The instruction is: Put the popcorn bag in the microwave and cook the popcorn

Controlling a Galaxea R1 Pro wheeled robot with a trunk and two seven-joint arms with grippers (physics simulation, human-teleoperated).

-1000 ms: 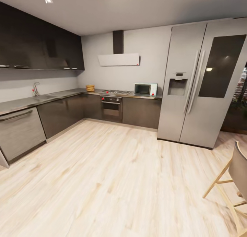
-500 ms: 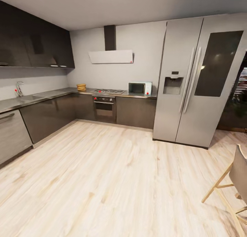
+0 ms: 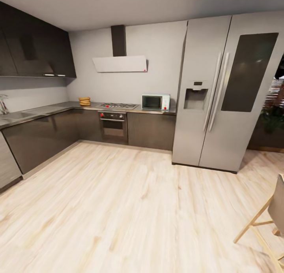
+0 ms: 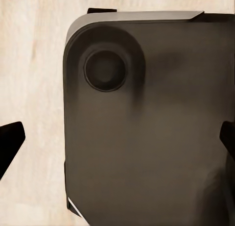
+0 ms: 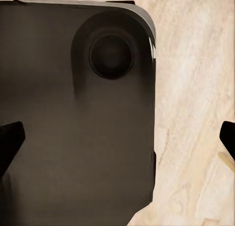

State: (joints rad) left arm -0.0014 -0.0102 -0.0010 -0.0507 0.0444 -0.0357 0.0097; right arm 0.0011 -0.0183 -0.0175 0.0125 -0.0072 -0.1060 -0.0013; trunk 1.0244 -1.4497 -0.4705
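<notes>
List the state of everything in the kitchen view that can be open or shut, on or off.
microwave: door shut
built-in oven: door shut
fridge: both doors shut
left gripper: jaws open, empty
right gripper: jaws open, empty

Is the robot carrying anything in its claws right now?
No. Both the left gripper and the right gripper are spread open with nothing between the fingertips, just the robot's dark base and the wooden floor below.

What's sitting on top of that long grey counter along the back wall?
On the countertop stand the microwave beside the fridge, a gas hob, and a stack of tan things near the corner, too small to identify. No popcorn bag can be made out at this distance.
</notes>
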